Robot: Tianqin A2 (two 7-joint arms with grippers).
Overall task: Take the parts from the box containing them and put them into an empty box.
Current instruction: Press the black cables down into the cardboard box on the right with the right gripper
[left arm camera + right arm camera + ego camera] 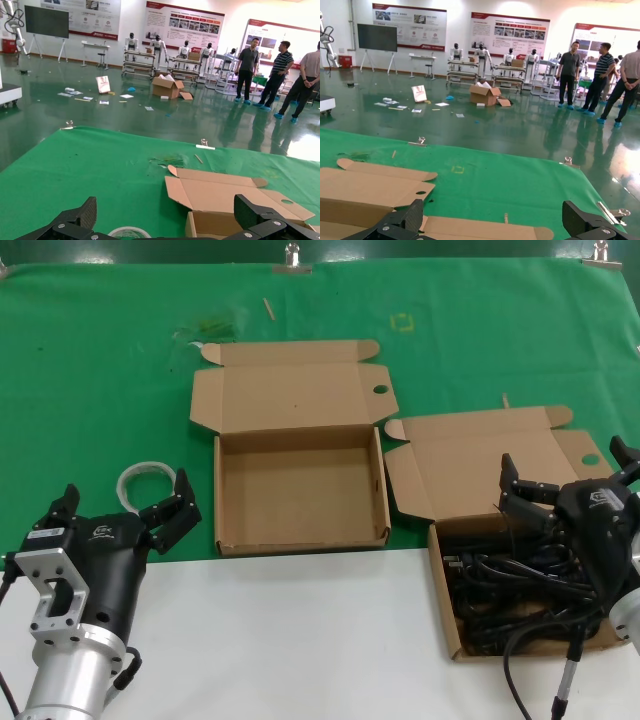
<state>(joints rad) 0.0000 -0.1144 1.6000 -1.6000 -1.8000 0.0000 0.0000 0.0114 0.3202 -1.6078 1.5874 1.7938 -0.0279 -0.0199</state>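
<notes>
The empty box lies open mid-table, its tray floor bare and its lid folded back. To its right the box containing the parts holds a tangle of black cords, the parts. My right gripper hovers open above that tray's far end, touching nothing; its wrist view shows its open gripper over the box's lid flap. My left gripper waits open, left of the empty box. Its wrist view shows the gripper facing the empty box's lid.
A whitish tube ring lies on the green cloth just beyond my left gripper, and the ring also shows in the left wrist view. The near part of the table is white. Clips hold the cloth's far edge.
</notes>
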